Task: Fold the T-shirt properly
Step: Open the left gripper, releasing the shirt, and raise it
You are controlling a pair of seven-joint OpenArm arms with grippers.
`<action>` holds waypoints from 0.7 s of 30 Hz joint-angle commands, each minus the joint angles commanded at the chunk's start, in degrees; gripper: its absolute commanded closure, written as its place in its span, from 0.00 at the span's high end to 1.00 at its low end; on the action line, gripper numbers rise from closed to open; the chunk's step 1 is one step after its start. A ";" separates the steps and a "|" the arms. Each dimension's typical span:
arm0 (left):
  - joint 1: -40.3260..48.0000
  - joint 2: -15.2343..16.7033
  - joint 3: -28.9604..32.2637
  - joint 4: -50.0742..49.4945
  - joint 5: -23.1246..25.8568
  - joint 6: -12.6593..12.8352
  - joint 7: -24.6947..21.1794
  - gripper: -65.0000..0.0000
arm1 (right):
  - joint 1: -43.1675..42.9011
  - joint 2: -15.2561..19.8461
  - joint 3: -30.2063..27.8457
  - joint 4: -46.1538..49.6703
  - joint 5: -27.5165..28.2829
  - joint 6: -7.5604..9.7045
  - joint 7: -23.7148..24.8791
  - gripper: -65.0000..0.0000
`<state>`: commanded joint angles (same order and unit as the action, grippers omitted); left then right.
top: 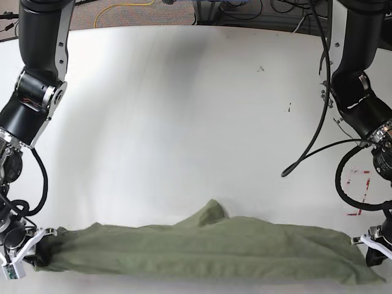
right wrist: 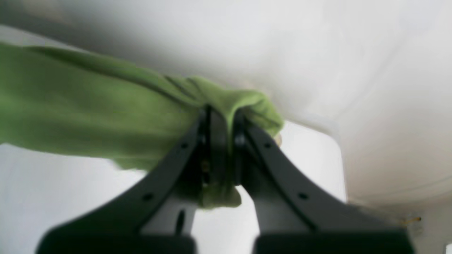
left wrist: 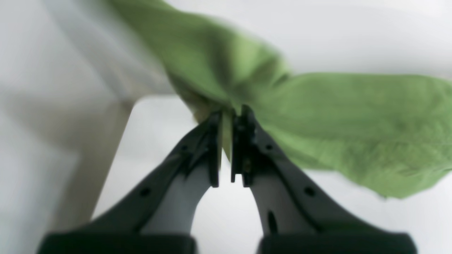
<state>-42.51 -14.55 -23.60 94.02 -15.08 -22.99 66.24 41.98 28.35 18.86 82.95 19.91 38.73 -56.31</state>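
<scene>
T-shirt (top: 202, 245): olive-green, stretched in a low band across the table's 6 o'clock edge.
Left gripper (left wrist: 231, 118): pinching cloth — 8 o'clock.
Right gripper (right wrist: 220, 121): clamped on cloth — 4 o'clock.
Table (top: 184, 110): white; cables (top: 318, 79) behind.

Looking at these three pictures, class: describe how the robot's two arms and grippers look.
Both arms are black tubular segments with grey-white side plates, and loose black cables loop beside them. The left gripper and right gripper have slim dark fingers curving from wide bases to flat black pads, with small round holes along them.
</scene>
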 joint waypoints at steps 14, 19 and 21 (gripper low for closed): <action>19.52 0.00 -2.20 0.00 -0.18 -0.26 -0.35 0.00 | -29.27 -7.65 9.23 10.20 0.00 0.09 2.90 0.00; 23.82 0.26 -2.29 -0.18 -0.18 -0.26 -0.44 0.00 | -35.52 -9.76 9.23 10.55 0.00 0.09 6.42 0.00; 24.79 0.88 -2.29 -0.62 -0.18 -0.26 -0.97 0.00 | -37.01 -10.55 9.23 10.55 0.00 0.09 7.03 0.00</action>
<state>-17.71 -13.67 -25.89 93.41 -15.25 -23.25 65.27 4.97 17.80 28.09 93.49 19.91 38.81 -49.27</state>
